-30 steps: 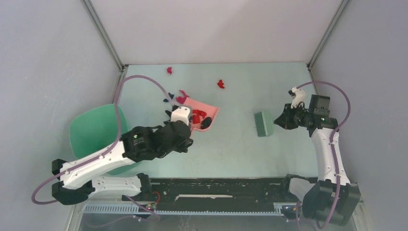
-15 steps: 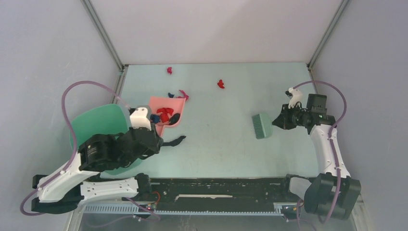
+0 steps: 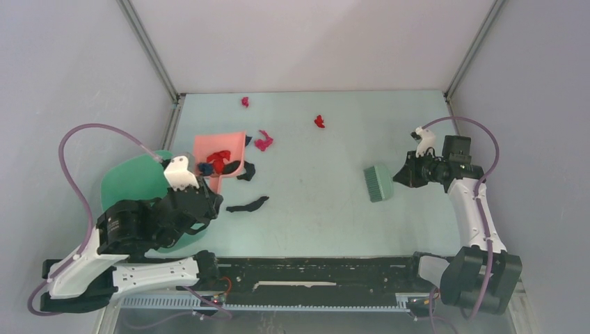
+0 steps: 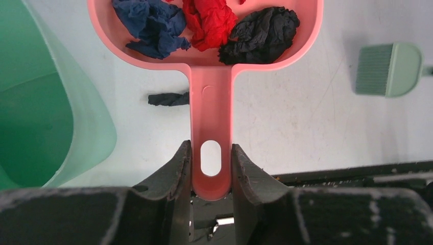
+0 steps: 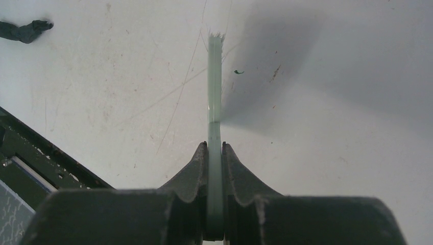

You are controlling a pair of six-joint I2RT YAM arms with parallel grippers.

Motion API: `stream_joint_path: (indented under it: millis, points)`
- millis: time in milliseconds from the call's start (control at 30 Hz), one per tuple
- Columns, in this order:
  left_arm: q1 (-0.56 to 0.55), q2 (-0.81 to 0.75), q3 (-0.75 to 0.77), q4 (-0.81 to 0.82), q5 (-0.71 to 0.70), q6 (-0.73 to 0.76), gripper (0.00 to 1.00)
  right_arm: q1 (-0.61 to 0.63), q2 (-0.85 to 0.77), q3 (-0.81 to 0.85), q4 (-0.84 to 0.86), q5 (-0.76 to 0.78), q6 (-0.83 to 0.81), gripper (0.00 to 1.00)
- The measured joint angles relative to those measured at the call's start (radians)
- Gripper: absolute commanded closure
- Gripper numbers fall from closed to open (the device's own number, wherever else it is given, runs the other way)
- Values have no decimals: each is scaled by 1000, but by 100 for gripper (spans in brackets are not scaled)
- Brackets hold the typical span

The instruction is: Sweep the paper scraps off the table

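My left gripper is shut on the handle of the pink dustpan and holds it next to the green bin. The pan carries blue, red and black paper scraps. On the table lie a black strip, a magenta scrap and red scraps. My right gripper is shut on the green brush at the right.
The green round bin stands at the table's left edge, just left of the dustpan. The black rail with the arm bases runs along the near edge. Grey walls close the back and sides.
My left arm has carried the dustpan with its scraps left, toward the bin. A black strip now lies on the table where the pan passed. The right arm and brush have barely moved.
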Motion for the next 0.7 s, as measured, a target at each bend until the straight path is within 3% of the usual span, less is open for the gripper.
stream_joint_path:
  millis: [700]
  points:
    - [12,-191,-52,0,-268,-266,100,-2,26,0,-2,0,-6,100]
